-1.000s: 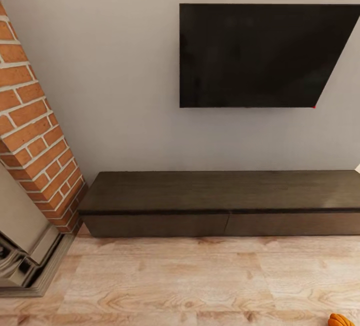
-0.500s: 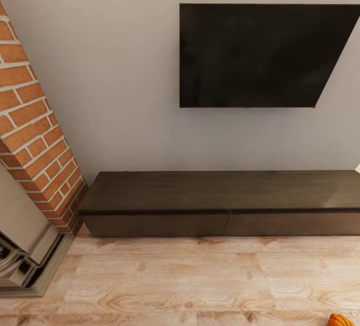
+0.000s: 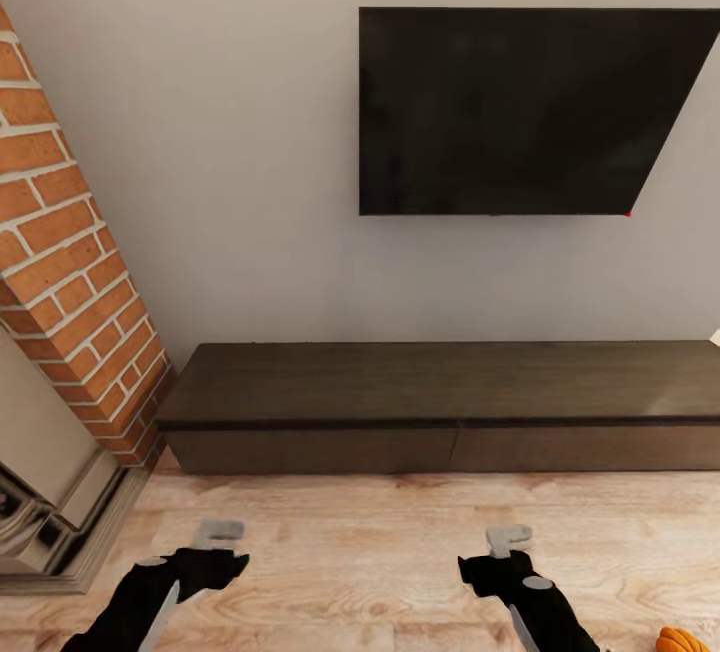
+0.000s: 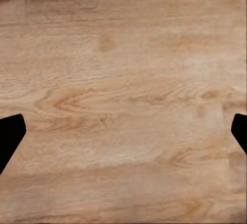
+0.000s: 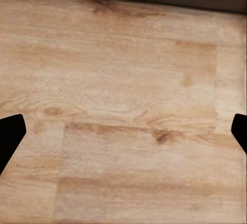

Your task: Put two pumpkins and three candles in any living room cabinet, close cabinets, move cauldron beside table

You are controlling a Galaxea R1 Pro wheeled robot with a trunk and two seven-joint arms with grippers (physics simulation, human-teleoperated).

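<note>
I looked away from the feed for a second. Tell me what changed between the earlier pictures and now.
Both arms have come up into the head view: the left hand and the right hand now hover over the wooden floor before the cabinet, both open and holding nothing. The cabinet stays closed, and the pumpkin and TV are unmoved.

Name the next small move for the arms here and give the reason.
Probably reach the left gripper forward to the left drawer front of the long dark-brown wooden cabinet and pull it open. Both drawer fronts sit flush and shut, both grippers hang open and empty over the light wood floor, and the small orange ribbed pumpkin at the right gripper side needs somewhere to go.
</note>
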